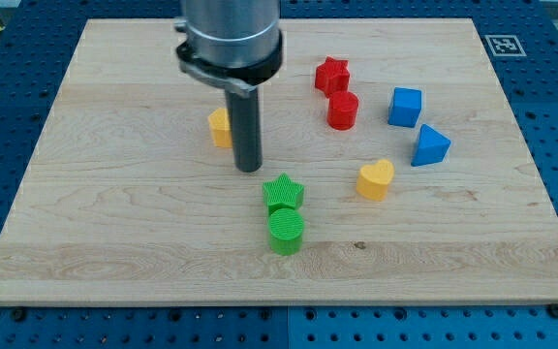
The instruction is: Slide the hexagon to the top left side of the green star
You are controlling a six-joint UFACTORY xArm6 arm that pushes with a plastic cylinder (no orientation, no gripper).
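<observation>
A yellow hexagon (220, 127) lies left of the board's middle, partly hidden behind my rod. My tip (248, 169) rests on the board just right of and below the hexagon. The green star (283, 192) lies right of and below the tip, a short gap away. The hexagon is up and to the left of the star.
A green cylinder (286, 232) touches the star from below. A yellow heart (376, 179) lies to the star's right. A red star (332, 75) and red cylinder (343, 110) sit at upper middle. A blue cube (405, 107) and blue triangle (430, 145) lie at right.
</observation>
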